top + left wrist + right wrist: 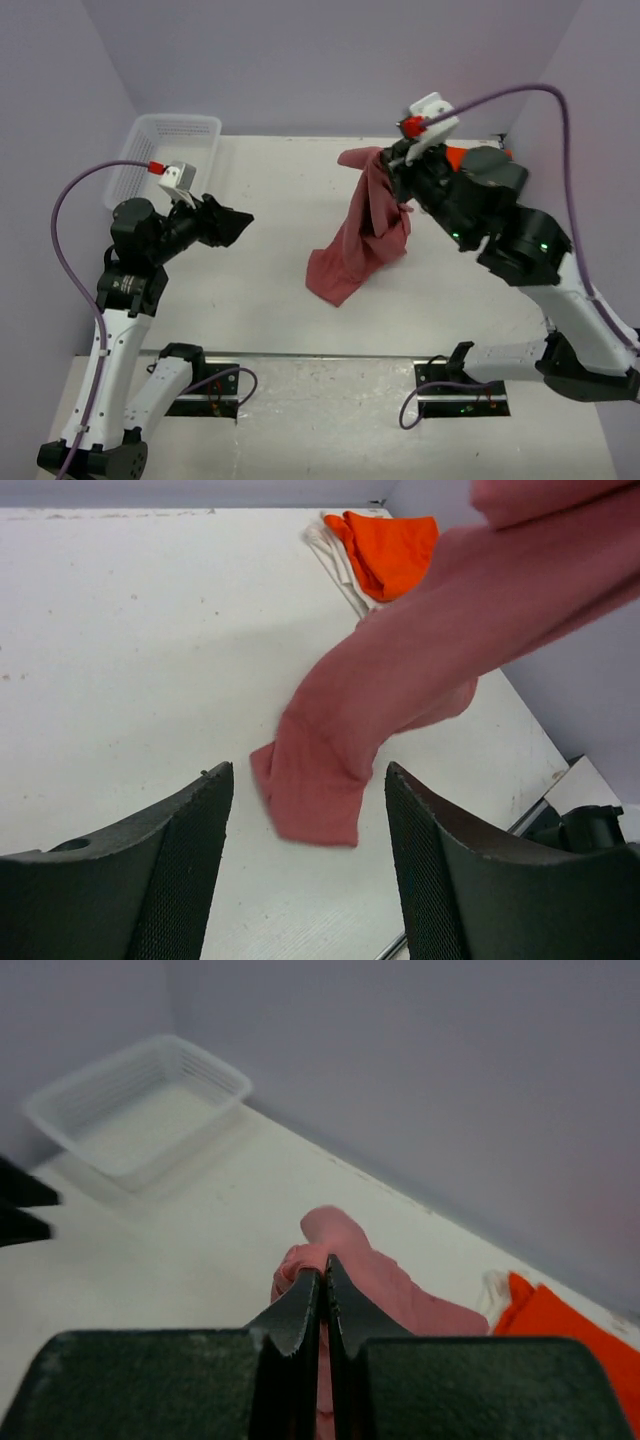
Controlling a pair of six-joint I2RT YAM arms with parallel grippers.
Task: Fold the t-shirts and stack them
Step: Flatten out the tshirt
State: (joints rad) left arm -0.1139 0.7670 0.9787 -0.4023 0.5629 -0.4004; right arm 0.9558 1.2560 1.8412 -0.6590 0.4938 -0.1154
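**A:** From above, where is the rose-red t-shirt [362, 235]?

**B:** It hangs from the right gripper [390, 160], whose jaws are clamped on its upper end. Its lower end rests on the table [250, 300], right of centre. The left gripper [235, 225] hovers to its left, apart from it, jaws spread. A basket [170, 130] sits in the far left corner.

**A:** And the left wrist view?

**B:** Its fingers [180, 880] stand wide apart with nothing between them. The shirt's crumpled lower end lies on the table just beyond. At the top, just right of centre, the orange t-shirt [390, 550] touches the white t-shirt [335, 560], which shows at its edge.

**A:** The right wrist?

**B:** The jaws are pinched tight on a fold of the rose-red cloth, and the basket is far left.
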